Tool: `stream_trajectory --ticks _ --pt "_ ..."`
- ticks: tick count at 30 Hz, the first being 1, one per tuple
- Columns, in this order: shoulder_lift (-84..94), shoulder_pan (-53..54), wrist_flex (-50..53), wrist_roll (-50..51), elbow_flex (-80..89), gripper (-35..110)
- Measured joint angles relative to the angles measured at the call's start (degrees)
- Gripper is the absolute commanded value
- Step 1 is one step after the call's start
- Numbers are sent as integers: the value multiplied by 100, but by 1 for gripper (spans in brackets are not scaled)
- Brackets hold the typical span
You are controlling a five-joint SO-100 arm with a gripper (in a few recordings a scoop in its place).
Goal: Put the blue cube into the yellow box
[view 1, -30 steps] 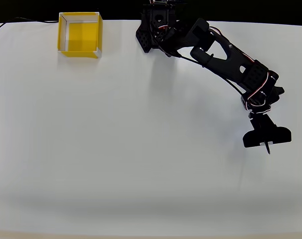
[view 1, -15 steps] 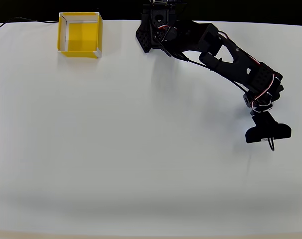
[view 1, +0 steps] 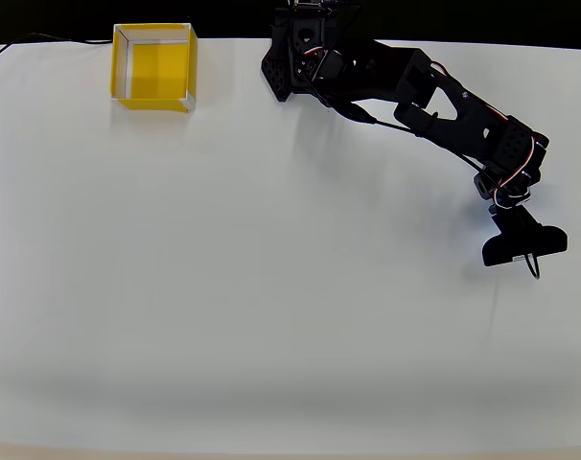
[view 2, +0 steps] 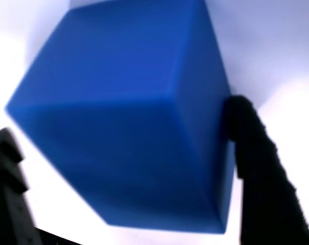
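Cube (view 2: 129,112) sits right between the tool (view 2: 124,153) fingers in the wrist view, right finger (view 2: 251,148) touching a face; can't tell if it's actually clamped. Looks rigid, light, matte, so squeeze flat opposite faces. Box (view 1: 153,65) is well apart across the surface (view 1: 271,316).

A lab-like test bench: bare white table (view 1: 223,316) against black backdrop (view 1: 482,19).

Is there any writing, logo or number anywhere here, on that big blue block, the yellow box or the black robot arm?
None can be read.
Solid matte blue cube: plain faces, no marks.
Square open-topped yellow box: plain walls and floor.
Black robot arm and its gripper: no legible label; any small print is too small to tell.
White table: no markings.
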Motion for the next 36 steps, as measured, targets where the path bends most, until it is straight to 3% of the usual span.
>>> stream_trajectory --ticks 13,23,36 --pt "-35 9 -9 -439 0 14" --pt "0 264 492 -1107 -35 12" --pt "2030 2707 1125 -2461 -185 12"
